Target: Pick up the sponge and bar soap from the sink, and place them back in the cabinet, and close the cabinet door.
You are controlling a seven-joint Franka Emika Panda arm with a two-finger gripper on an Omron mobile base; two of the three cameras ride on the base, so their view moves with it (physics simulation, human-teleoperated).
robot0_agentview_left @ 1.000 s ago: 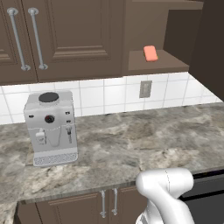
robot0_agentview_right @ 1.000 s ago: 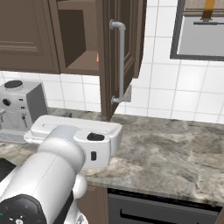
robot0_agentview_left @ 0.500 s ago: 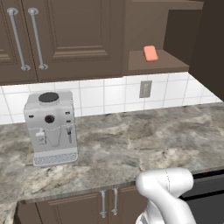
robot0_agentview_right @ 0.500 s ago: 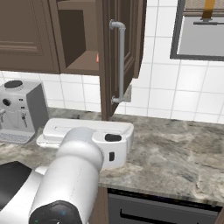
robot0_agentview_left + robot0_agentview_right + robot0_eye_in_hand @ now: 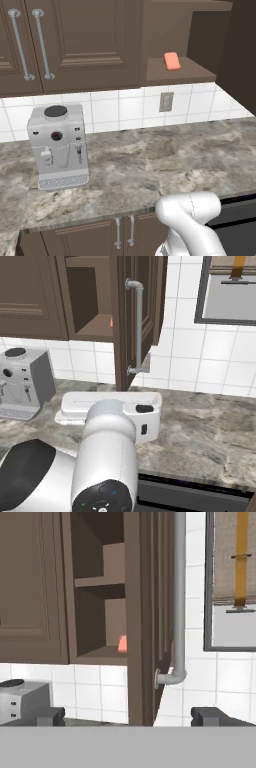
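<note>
The grey marbled counter (image 5: pixel 150 165) runs across both base views under a white tiled wall. Above it hangs the dark brown cabinet (image 5: pixel 200 45), open at the front, with a brown shelf (image 5: pixel 180 77) as its floor and a second shelf higher up, seen in the hand view. Left of it is a double-door cabinet (image 5: pixel 75 45) with two silver handles.

The cabinet door (image 5: pixel 137 316) stands open, swung out over the counter so that the right base view and the hand view meet it nearly edge-on. Its long silver bar handle (image 5: pixel 178 597) runs vertically on the outer face, bending in to the door at its lower end.

The white arm (image 5: pixel 107 456) rises from the near edge of the counter, its forearm lying level above the stone and pointing towards the cabinet.

A silver coffee machine (image 5: pixel 57 145) stands at the left end of the counter, close to the tiled wall.

The bar soap (image 5: pixel 172 61) lies on the lower shelf, near the shelf's front edge and towards its middle in the left base view; in the hand view a pink sliver of it peeks out just beside the door's edge.

The hand (image 5: pixel 130 716) faces the open door, its two dark fingertips (image 5: pixel 212 716) set wide apart and holding nothing.
</note>
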